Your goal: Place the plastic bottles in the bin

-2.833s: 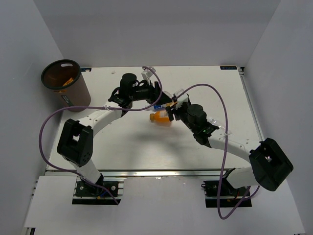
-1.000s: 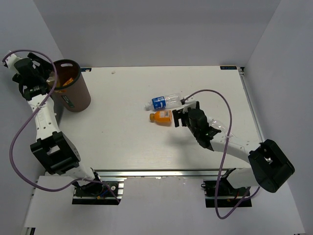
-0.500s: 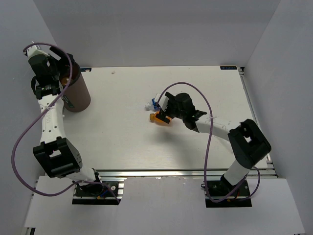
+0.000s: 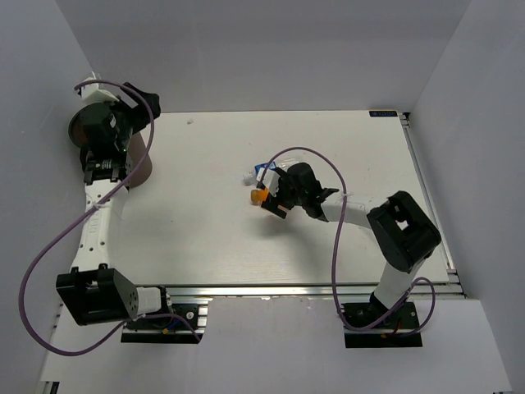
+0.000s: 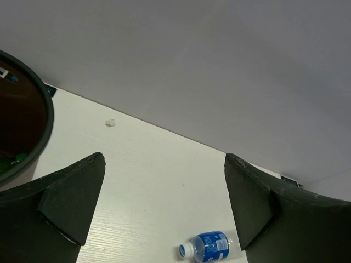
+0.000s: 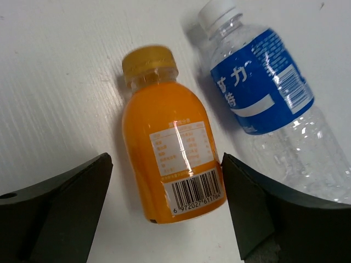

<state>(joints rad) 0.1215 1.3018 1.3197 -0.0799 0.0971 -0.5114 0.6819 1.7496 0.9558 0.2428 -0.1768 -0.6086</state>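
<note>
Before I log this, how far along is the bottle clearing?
Done: cannot tell; the tall round dark-brown bin shows something green and a blue-and-white piece inside. In hand: right pincer open astride the orange-filled plastic bottle. To do: that and the clear blue-labelled plastic bottle beside it. Left pincer open, empty, by the bin.

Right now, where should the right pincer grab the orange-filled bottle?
Take the orange-filled bottle across its wide labelled body, at a slant from above: it lies on its side and the open right pincer straddles that part. The neck tapers, likely a poorer hold. Mind the blue-label bottle close beside one finger.
</note>
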